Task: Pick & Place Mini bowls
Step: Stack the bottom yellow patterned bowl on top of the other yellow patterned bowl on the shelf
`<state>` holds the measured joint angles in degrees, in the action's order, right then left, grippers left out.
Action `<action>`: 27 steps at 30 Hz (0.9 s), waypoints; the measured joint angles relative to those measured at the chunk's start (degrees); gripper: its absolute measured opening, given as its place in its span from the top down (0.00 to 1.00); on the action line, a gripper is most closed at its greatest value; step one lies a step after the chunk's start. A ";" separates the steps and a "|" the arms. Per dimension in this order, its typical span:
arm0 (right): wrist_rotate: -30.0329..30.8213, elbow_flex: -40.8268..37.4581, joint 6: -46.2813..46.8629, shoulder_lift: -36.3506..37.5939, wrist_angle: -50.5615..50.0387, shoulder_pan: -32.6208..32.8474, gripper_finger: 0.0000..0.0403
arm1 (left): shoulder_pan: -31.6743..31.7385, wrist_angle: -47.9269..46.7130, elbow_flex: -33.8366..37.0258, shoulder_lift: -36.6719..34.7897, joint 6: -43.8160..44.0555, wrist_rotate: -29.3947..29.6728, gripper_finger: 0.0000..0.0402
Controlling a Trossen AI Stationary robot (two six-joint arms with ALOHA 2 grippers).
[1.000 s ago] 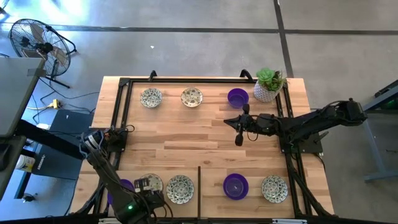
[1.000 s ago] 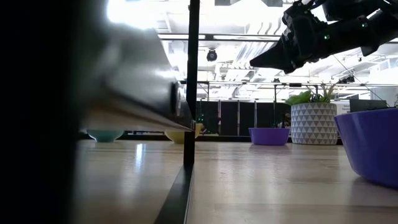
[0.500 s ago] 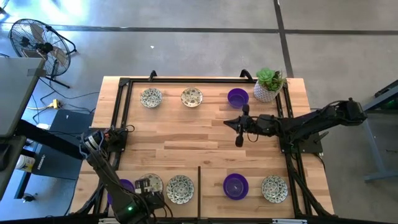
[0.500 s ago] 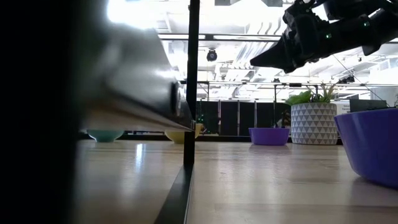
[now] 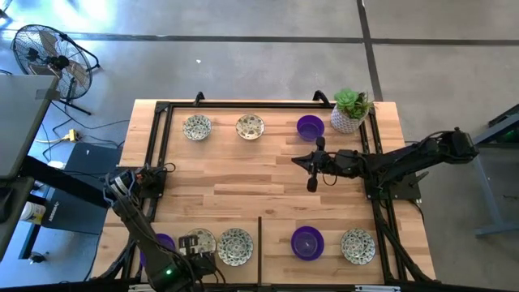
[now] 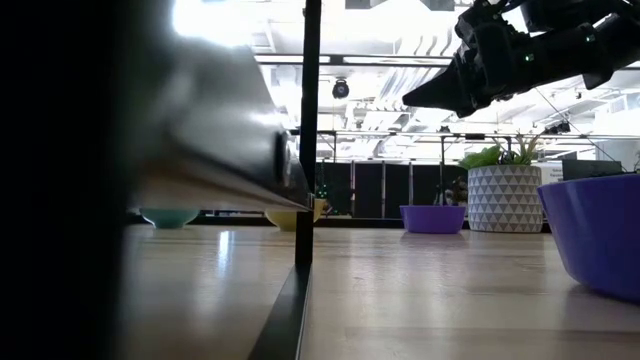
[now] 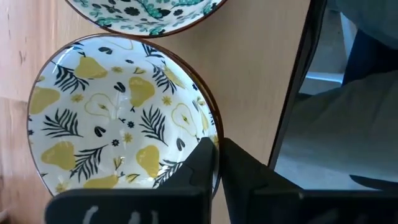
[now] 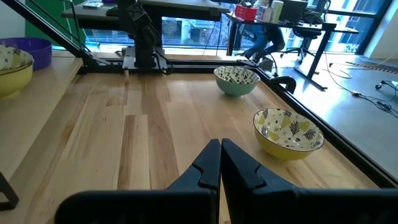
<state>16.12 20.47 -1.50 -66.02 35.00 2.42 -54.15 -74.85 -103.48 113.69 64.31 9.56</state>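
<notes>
- The left gripper [image 7: 214, 163] at the worktop's near-left corner has its jaws shut above the pear-patterned bowl [image 7: 118, 121], empty.
- The right gripper [image 5: 311, 172] hangs mid-worktop, jaws shut, empty.
- Bowls counted from above: three purple, five patterned; one potted plant [image 5: 349, 109].

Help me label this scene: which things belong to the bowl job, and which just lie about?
Job: patterned bowls, purple bowls, pear-patterned bowl beneath the left gripper; right gripper over mid-table.
Lying about: potted plant, floor fan.
</notes>
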 joint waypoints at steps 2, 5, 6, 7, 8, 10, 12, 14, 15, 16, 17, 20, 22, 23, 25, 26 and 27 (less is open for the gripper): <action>0.00 0.00 0.00 -0.02 0.00 0.00 1.00 | -0.02 -0.13 0.00 0.00 0.00 0.23 0.97; 0.00 0.00 0.00 -0.01 0.00 0.00 1.00 | -0.01 -0.11 0.00 0.00 0.01 0.24 0.95; 0.00 0.00 0.00 0.00 0.00 0.00 1.00 | 0.00 -0.13 0.00 0.02 0.02 0.19 0.94; 0.00 0.00 0.00 0.00 0.00 0.00 1.00 | 0.00 -0.03 0.00 0.05 0.06 0.01 0.93; 0.00 0.00 0.00 -0.01 0.00 0.00 1.00 | 0.02 0.11 0.04 0.11 0.28 -0.17 0.91; 0.00 0.00 0.00 -0.01 0.00 0.00 1.00 | 0.02 0.22 0.07 0.17 0.50 -0.24 0.87; 0.00 0.00 0.06 0.00 0.00 0.00 1.00 | 0.02 0.11 0.07 0.16 0.68 -0.71 0.84; 0.00 0.00 0.09 0.00 0.00 0.00 1.00 | 0.02 0.02 0.07 0.17 0.91 -1.40 0.82; 0.00 0.00 0.12 0.00 0.00 0.00 1.00 | 0.02 -0.06 0.07 0.17 0.99 -1.59 0.81; 0.00 0.00 0.13 -0.01 0.00 0.00 1.00 | 0.02 -0.18 0.07 0.16 1.07 -1.73 0.81; 0.00 0.00 0.13 -0.02 0.00 0.00 1.00 | 0.00 -0.40 0.07 0.15 1.17 -1.73 0.80; 0.00 0.00 0.13 -0.02 0.00 0.00 1.00 | 0.00 -1.83 0.07 0.17 1.82 -1.73 0.81; -0.06 0.00 0.15 0.00 -0.02 0.00 1.00 | 0.00 -2.43 0.07 0.17 1.95 -1.70 0.81; -0.11 0.00 0.13 0.00 -0.02 0.00 1.00 | 0.00 -2.57 0.07 0.15 1.95 -1.71 0.81; -0.13 0.00 0.15 0.00 -0.02 0.00 1.00 | 0.00 -2.56 0.07 0.15 1.95 -1.68 0.82; -0.14 0.00 0.15 -0.01 -0.02 0.00 1.00 | 0.00 -2.54 0.07 0.17 1.95 -1.62 0.82; -0.13 0.00 0.13 -0.02 -0.02 0.00 1.00 | 0.00 -2.54 0.07 0.15 1.95 -1.56 0.82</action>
<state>15.99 20.47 -1.37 -66.04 34.98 2.42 -54.15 -77.38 -103.42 113.84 66.26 8.00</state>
